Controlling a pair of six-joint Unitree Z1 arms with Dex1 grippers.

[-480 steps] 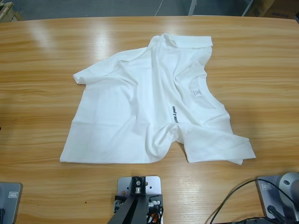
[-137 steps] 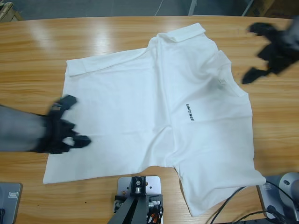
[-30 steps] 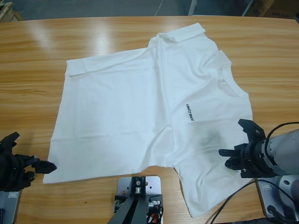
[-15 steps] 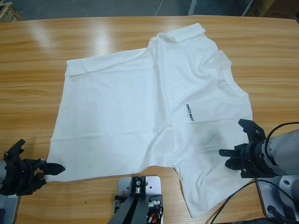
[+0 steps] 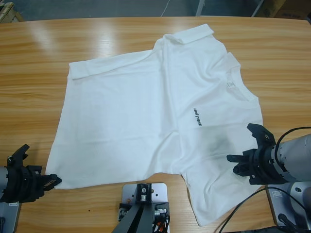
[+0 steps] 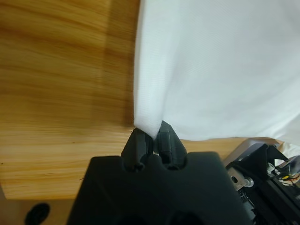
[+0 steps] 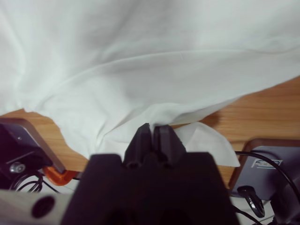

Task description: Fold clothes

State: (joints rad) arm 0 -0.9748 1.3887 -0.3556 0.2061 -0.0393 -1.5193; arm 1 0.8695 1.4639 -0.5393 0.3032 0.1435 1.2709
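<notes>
T-shirt [image 5: 155,111] corner dragged slightly outward on worktop [image 5: 39,73] | left end effector [image 5: 52,180] clamped on hem corner | right end effector [image 5: 243,162] pinching sleeve fabric, unmoved

— What is seen around the scene?
— A long wooden table [image 5: 39,87], glossy with pale glare, is shown under overhead light.
— And beyond it?
— A grey floor [image 5: 112,8] is glimpsed past the far edge.

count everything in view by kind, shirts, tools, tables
T-shirt: 1, white
tools: 2, black, the left tool shut on the shirt's corner, the right tool shut on a fold of the shirt
wooden table: 1
Total: 4
</notes>
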